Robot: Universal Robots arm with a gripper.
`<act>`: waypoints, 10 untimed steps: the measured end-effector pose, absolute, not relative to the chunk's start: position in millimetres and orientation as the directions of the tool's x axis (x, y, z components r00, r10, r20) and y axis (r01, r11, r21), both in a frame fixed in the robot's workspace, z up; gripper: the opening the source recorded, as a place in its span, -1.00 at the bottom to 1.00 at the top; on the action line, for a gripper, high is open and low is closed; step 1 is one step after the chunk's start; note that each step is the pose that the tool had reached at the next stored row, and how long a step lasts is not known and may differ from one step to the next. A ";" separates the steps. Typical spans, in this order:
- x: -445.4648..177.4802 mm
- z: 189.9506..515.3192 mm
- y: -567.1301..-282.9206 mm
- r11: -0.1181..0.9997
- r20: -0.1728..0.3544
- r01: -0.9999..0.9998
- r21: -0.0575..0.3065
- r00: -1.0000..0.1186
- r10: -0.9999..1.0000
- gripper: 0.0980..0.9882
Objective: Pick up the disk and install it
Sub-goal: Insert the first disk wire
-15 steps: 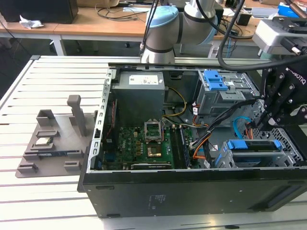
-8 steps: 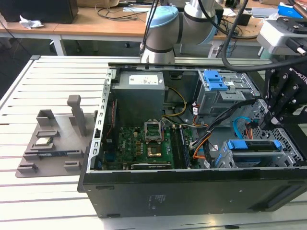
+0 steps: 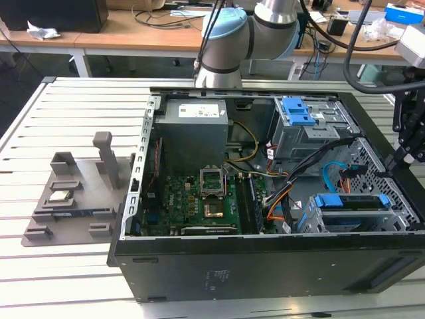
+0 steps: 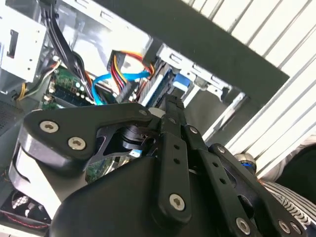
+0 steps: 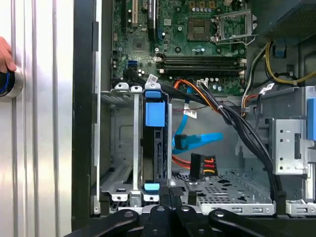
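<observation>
The disk (image 3: 348,203) sits on edge in the lower grey drive cage at the front right corner of the open computer case (image 3: 265,266). Its blue carrier frame faces up. In the first wrist view the disk (image 5: 153,143) stands in its slot just beyond my fingertips, and the second wrist view shows its blue frame (image 4: 180,84) past my finger. My gripper (image 3: 397,158) hangs over the case's wall on the exterior view's right, near the cage. The gripper (image 5: 177,191) (image 4: 172,102) is shut with nothing in it.
Orange and blue cables (image 5: 197,143) run beside the cage. An upper cage with a blue latch (image 3: 299,109) and the motherboard (image 3: 206,199) fill the case. A grey fixture (image 3: 66,199) with a processor chip stands on the exterior view's left. A hand (image 5: 5,54) rests on the slatted table.
</observation>
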State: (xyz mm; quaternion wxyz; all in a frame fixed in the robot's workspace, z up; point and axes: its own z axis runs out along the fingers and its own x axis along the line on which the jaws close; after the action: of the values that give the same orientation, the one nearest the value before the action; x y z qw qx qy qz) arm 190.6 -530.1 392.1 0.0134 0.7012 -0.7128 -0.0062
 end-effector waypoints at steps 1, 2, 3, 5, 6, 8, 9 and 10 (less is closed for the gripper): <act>193.7 390.2 -526.3 0.017 0.011 -0.999 0.028 -0.016 -1.000 -0.98; 194.4 389.0 -524.2 0.017 0.011 -0.999 0.028 -0.016 -1.000 -0.98; 194.5 388.0 -522.9 0.017 0.011 -0.999 0.028 -0.016 -1.000 -0.98; 194.2 384.7 -520.3 0.017 0.011 -0.999 0.028 -0.016 -1.000 -0.98; 193.0 382.9 -518.7 0.017 0.011 -0.999 0.028 -0.016 -1.000 -0.98; 187.8 378.6 -513.0 0.017 0.011 -0.999 0.028 -0.016 -1.000 -0.98; 184.0 376.0 -509.2 0.017 0.011 -0.999 0.028 -0.016 -1.000 -0.98; 181.2 373.2 -506.4 0.017 0.011 -0.999 0.028 -0.016 -1.000 -0.98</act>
State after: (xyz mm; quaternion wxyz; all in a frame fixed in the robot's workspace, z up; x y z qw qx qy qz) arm 181.2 -506.4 373.2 0.0135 0.7011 -0.7129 -0.0062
